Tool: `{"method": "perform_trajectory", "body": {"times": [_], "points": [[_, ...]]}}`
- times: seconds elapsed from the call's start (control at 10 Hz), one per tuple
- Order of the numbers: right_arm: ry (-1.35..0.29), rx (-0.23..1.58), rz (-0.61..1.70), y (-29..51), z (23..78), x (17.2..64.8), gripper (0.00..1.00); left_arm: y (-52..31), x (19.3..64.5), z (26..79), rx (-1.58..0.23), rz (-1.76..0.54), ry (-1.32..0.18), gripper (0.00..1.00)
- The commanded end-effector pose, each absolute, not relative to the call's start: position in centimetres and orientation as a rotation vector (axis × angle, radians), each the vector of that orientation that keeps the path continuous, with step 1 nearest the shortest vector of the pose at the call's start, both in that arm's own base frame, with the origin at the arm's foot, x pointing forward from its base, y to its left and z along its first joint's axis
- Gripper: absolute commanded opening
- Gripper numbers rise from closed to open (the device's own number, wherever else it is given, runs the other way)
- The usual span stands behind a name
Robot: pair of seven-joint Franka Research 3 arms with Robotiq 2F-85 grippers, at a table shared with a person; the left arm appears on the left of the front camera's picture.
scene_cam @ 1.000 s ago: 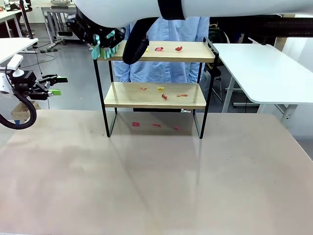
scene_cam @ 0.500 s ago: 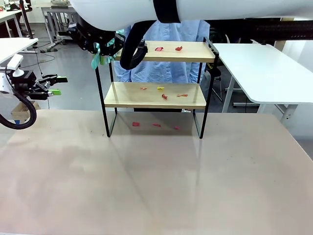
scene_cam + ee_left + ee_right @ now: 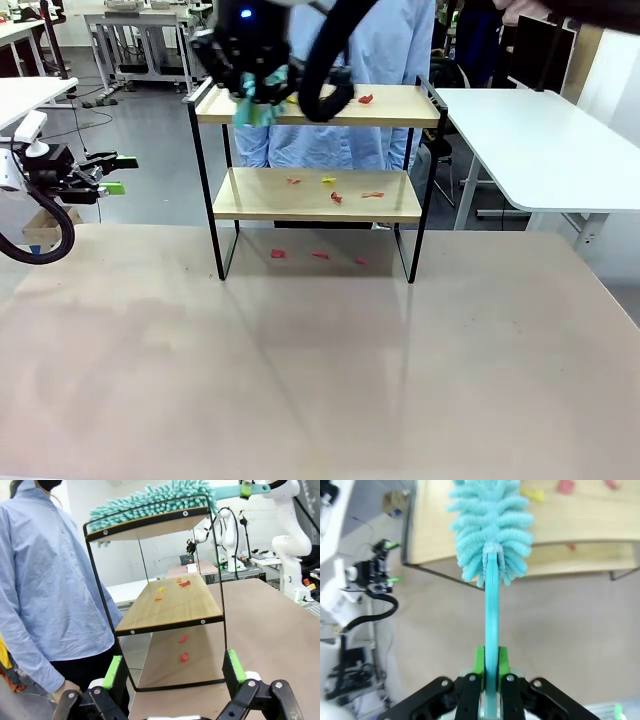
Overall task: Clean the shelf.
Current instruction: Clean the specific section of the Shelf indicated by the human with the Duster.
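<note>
The shelf (image 3: 315,205) is standing at 12 o'clock on the table (image 3: 320,380), at its far middle: two light wood boards sitting in a thin black metal frame with raised side rails. The top board (image 3: 395,106) is carrying a red scrap (image 3: 366,99) toward 3 o'clock, and a fluffy teal duster (image 3: 257,108) is being swept across its 9 o'clock end. The lower board (image 3: 260,200) is holding a few red, yellow and orange scraps (image 3: 336,197) near its middle. Three more red bits (image 3: 278,254) are lying on the table under the shelf. A person (image 3: 385,50) in a light blue shirt is standing just behind it. The right jaws are clenching the duster's handle (image 3: 491,625) between their green pads (image 3: 479,662). The left jaws are hanging released at 9 o'clock, off the table's edge, their pads well apart with nothing between them.
</note>
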State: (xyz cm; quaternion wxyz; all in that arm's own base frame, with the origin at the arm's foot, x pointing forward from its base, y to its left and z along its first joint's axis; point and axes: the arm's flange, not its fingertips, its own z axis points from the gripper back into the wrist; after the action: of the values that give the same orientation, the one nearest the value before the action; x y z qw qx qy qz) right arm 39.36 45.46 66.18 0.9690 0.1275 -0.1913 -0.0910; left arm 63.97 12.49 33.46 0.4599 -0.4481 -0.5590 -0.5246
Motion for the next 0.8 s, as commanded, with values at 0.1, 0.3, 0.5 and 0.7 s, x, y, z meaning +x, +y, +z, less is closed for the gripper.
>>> {"method": "perform_trajectory", "body": {"times": [0.1,0.3,0.5,0.7], "points": [[-0.323,0.253,-0.207,34.5,64.4,37.4,0.13,12.4,63.9,33.8,-1.094,-1.300,-1.381,1.00],[-0.332,0.227,-0.267,29.3,64.2,36.0,0.13,12.4,63.9,33.8,-1.094,-1.300,-1.381,1.00],[-0.341,0.141,-0.299,25.1,65.5,33.9,0.13,12.4,63.9,33.8,-1.094,-1.300,-1.381,1.00],[-0.388,0.110,-0.231,25.2,65.8,33.5,0.13,12.4,63.9,33.8,-1.094,-1.300,-1.381,1.00]]}}
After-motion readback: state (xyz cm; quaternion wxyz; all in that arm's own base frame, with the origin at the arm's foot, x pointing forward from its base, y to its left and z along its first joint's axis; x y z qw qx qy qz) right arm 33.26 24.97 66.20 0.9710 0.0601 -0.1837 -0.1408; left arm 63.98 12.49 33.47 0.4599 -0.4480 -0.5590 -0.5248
